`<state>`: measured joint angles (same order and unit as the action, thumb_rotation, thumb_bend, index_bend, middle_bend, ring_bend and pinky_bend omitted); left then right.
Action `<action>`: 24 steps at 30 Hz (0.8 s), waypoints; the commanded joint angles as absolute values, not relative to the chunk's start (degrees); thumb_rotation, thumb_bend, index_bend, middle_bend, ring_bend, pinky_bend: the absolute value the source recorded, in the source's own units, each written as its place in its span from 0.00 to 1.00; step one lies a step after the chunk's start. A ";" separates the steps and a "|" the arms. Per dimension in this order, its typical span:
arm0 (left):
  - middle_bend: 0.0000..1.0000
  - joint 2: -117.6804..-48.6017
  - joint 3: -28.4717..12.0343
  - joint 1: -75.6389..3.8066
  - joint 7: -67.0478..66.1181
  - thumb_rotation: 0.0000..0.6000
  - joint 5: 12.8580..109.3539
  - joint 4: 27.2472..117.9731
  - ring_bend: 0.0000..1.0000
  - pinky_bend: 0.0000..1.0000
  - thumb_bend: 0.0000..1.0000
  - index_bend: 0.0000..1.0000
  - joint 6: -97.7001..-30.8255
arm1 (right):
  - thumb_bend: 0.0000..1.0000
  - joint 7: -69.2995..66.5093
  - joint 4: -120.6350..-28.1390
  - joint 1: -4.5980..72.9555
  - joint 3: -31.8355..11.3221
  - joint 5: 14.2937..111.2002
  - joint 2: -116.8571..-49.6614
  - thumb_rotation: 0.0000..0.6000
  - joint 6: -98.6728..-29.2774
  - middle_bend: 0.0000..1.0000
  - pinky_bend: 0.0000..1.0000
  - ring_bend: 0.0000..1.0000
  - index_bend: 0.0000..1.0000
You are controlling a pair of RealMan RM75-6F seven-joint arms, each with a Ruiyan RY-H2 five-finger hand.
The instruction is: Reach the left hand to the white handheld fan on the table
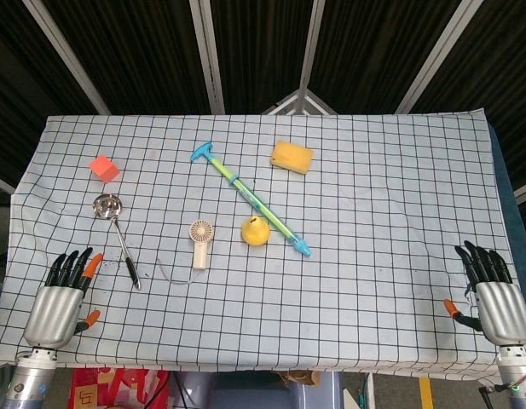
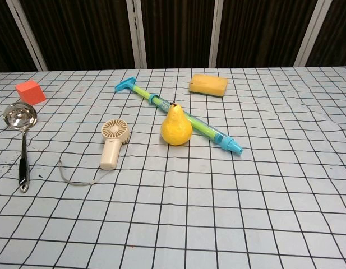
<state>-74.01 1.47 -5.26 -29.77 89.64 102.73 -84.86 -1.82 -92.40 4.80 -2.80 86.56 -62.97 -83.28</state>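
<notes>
Checked table [image 1: 373, 281] is seen; left hand [image 1: 60, 298] rests at near-left edge, fingers apart, nothing held. White fan [image 1: 200, 243] lies mid-table, well right of and farther than it, beside yellow pear [image 1: 255, 231].

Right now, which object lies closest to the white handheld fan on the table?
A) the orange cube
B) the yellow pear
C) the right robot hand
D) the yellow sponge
B: the yellow pear stands just beside the white handheld fan, nearer than any other option, though apart from it.
</notes>
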 commanded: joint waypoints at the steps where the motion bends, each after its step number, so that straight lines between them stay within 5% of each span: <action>1: 0.00 -74.00 1.47 -5.23 -29.79 1.00 89.64 102.74 0.00 0.00 0.22 0.00 -84.84 | 0.28 -1.81 -92.37 4.78 -2.80 86.57 -62.97 1.00 -83.32 0.00 0.00 0.00 0.07; 12: 0.04 -73.89 1.46 -5.23 -30.24 1.00 89.77 102.91 0.01 0.05 0.22 0.00 -84.66 | 0.28 -1.65 -92.24 4.67 -2.74 86.78 -63.10 1.00 -83.60 0.00 0.00 0.00 0.07; 15: 0.27 -73.89 0.94 -5.72 -31.16 1.00 89.02 103.31 0.17 0.32 0.25 0.00 -83.85 | 0.28 -1.49 -92.34 4.65 -2.78 86.62 -63.13 1.00 -83.59 0.00 0.00 0.00 0.07; 17: 0.52 -74.13 0.19 -6.55 -32.31 1.00 88.20 103.79 0.40 0.49 0.33 0.00 -82.73 | 0.28 -1.36 -92.36 4.66 -2.79 86.62 -63.13 1.00 -83.58 0.00 0.00 0.00 0.07; 19: 0.66 -74.65 -0.72 -7.83 -33.96 1.00 86.69 104.16 0.52 0.59 0.41 0.00 -80.70 | 0.28 -1.42 -92.36 4.69 -2.79 86.64 -63.12 1.00 -83.53 0.00 0.00 0.00 0.07; 24: 0.81 -77.55 -3.65 -11.85 -38.73 1.00 80.09 104.69 0.66 0.73 0.61 0.00 -74.18 | 0.28 -1.88 -92.26 4.77 -2.79 86.70 -63.06 1.00 -83.41 0.00 0.00 0.00 0.07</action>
